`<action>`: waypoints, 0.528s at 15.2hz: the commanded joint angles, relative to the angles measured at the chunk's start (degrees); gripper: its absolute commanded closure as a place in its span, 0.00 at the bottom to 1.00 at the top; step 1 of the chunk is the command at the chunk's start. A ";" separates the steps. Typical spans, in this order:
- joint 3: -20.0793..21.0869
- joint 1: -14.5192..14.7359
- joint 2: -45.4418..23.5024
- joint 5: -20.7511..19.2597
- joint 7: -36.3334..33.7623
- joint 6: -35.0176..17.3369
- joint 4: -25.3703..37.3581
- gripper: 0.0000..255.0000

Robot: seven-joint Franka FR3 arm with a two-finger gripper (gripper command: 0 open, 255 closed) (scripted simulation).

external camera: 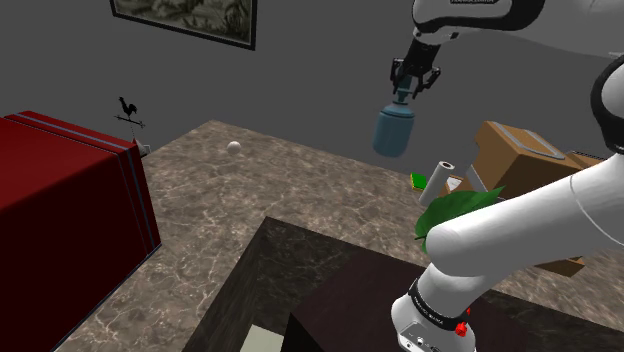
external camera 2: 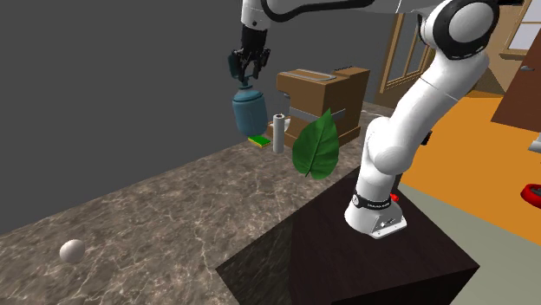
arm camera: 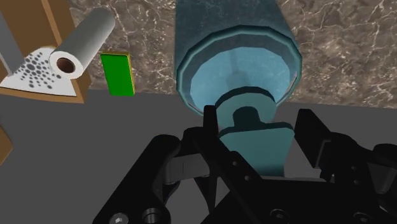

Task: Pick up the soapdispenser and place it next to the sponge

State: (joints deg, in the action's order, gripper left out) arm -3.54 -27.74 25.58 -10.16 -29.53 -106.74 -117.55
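Hanging well above the desk (external camera: 250, 190), the teal soap dispenser (external camera: 394, 130) is dangling from the fingers (arm camera: 313, 137), which are clamping its narrow pump neck, near the green sponge (external camera: 419, 181). It is looking rigid, smooth and bottom-heavy, so this neck hold is probably risking swing or slip.

A: Anything hidden around the soap dispenser (external camera: 394, 131)?

B: Yes, the pump head, mostly buried between the fingers of the gripper (external camera: 409, 89). In the wrist view also the far end of the body, cut by the edge.

A: And cut elsewhere?

B: Framed picture (external camera: 185, 18), cropped by the shoulder view's top; red cabinet (external camera: 60, 190), cropped by its left. Wooden box (external camera: 512, 148), lower part behind the white arm (external camera: 520, 225). Red object (external camera 2: 532, 192) at the second exterior view's right edge, impossible to name.

A: Too small to tell?

B: Pale ball (external camera: 234, 147) on the counter (external camera: 260, 190); cannot say what.
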 commanded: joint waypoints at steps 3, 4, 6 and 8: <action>-2.81 -0.83 -5.80 0.01 2.84 -5.42 1.05 1.00; -3.45 -1.02 -7.29 0.12 3.52 -6.67 1.40 1.00; -4.68 -1.39 -10.41 0.48 4.92 -9.09 2.32 1.00; -5.85 -1.79 -13.70 1.04 6.38 -11.34 3.54 1.00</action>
State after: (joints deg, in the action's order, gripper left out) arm -8.61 -29.27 13.82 -9.46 -24.21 -116.98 -115.13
